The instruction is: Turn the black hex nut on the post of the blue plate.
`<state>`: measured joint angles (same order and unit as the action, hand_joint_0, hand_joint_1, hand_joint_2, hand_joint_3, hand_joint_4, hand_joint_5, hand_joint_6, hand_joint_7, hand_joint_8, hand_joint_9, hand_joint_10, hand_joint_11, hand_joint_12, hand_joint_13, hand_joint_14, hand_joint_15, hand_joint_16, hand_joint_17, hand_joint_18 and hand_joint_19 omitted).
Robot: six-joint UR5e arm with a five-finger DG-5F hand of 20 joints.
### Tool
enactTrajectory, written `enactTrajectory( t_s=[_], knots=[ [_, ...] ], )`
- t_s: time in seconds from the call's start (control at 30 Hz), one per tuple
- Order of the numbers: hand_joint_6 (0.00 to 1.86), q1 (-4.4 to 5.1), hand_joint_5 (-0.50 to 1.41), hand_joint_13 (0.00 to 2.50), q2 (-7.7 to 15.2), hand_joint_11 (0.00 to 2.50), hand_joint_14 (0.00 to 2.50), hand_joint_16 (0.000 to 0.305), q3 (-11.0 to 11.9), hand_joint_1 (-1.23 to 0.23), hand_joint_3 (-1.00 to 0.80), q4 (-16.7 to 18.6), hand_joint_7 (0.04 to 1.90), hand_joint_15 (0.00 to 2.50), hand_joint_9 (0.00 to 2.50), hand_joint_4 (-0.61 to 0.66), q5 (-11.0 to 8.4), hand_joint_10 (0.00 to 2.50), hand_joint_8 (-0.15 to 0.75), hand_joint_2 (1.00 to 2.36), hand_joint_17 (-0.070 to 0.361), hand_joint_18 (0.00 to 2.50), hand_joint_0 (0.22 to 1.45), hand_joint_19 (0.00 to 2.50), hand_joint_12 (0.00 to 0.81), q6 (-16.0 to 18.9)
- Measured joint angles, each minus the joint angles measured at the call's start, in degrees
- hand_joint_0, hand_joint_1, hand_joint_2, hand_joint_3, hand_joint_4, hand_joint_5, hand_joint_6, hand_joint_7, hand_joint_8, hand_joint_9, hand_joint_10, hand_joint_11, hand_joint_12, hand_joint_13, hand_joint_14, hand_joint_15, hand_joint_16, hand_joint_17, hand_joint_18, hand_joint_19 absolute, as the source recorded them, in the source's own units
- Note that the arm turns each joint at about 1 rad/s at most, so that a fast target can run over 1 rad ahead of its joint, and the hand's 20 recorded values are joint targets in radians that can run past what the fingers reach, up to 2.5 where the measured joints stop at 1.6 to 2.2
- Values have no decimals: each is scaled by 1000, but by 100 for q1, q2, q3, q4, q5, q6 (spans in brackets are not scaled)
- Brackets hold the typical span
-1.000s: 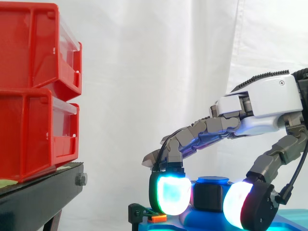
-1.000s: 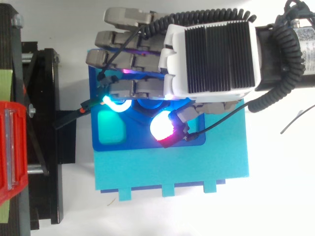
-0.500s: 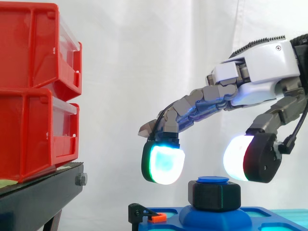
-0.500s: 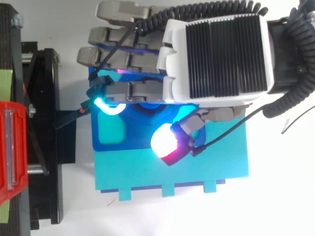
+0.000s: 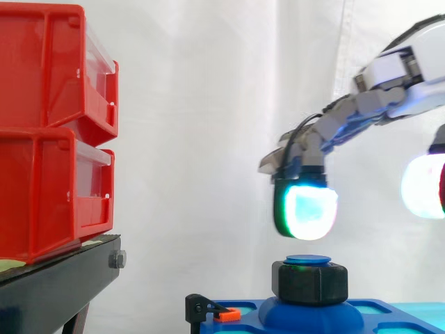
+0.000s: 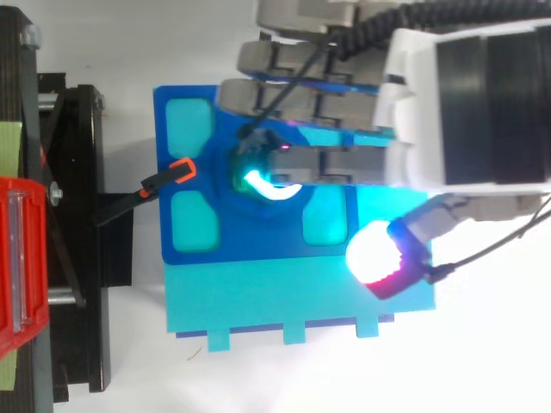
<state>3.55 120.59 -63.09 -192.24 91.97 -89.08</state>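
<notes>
Nearest the side camera, a cyan base (image 6: 301, 301) is lying on the white worktop (image 6: 482, 361) and carrying the blue plate (image 6: 258, 245) on its far part. The thumb (image 6: 374, 258), its pad glowing white and red, is hanging over the base's near right corner, well apart from the nut.

Further in, the black nut (image 5: 313, 282) is sitting on the blue post (image 5: 308, 259) at the plate's middle, upright, with the post's cap showing just above it. A black clamp (image 6: 159, 182) with an orange tip is gripping the plate's left edge.

The hand (image 5: 403, 69) is reaching in from the right, spread loosely open and holding nothing. One fingertip (image 5: 306, 212), glowing cyan and green, is hovering directly over the post with a clear gap between pad and cap. The other fingers are stretching over the plate's far half.

At left, red bins (image 5: 55, 132) are standing stacked on the black stand (image 5: 55, 285). A white curtain (image 5: 208, 139) is hanging behind.
</notes>
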Motion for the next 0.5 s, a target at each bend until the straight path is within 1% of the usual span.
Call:
enactTrajectory(
  t_s=[0.07, 0.17, 0.2, 0.27, 0.3, 0.37, 0.4, 0.47, 0.5],
  knots=[
    [502, 18, -246, 39, -247, 0, 0, 60, -324, -484, -500, 214, 740, 24, 99, 115, -56, 0, 216, 1000, 136, 0, 434, 122, 364, 121],
    [502, 37, -245, 24, -539, 0, 0, 61, -705, -482, -500, 549, 732, 16, 97, 114, -119, 0, 213, 1000, 136, 0, 434, 112, 363, 359],
    [502, 41, -244, 22, -665, 0, 0, 61, -881, -481, -500, 717, 730, 17, 97, 114, -136, 0, 213, 1000, 136, 0, 434, 107, 362, 507],
    [502, 46, -242, 17, -836, 0, 0, 61, -1152, -479, -500, 978, 728, 16, 95, 118, -148, 0, 212, 1000, 136, 0, 434, 101, 364, 746],
    [502, 47, -239, 14, -938, 0, 0, 61, -1338, -479, -500, 1130, 720, 14, 92, 121, -156, 0, 211, 1000, 136, 0, 433, 109, 363, 900],
    [502, 48, -237, 13, -1093, 0, 1, 60, -1662, -476, -500, 1306, 719, 18, 89, 121, -164, 0, 209, 1000, 136, 0, 435, 103, 362, 1101],
    [502, 48, -236, 12, -1154, 0, 0, 60, -1789, -474, -500, 1349, 717, 18, 89, 120, -170, 0, 208, 1000, 136, 0, 435, 103, 362, 1161],
    [502, 47, -234, 9, -1270, 0, 2, 60, -2005, -474, -500, 1399, 718, 11, 87, 122, -196, 0, 207, 1000, 136, 0, 435, 102, 362, 1249],
    [502, 47, -234, 10, -1305, 0, 0, 60, -2064, -474, -500, 1408, 715, 9, 88, 124, -209, 0, 207, 1000, 136, 0, 435, 102, 363, 1273]
  ],
)
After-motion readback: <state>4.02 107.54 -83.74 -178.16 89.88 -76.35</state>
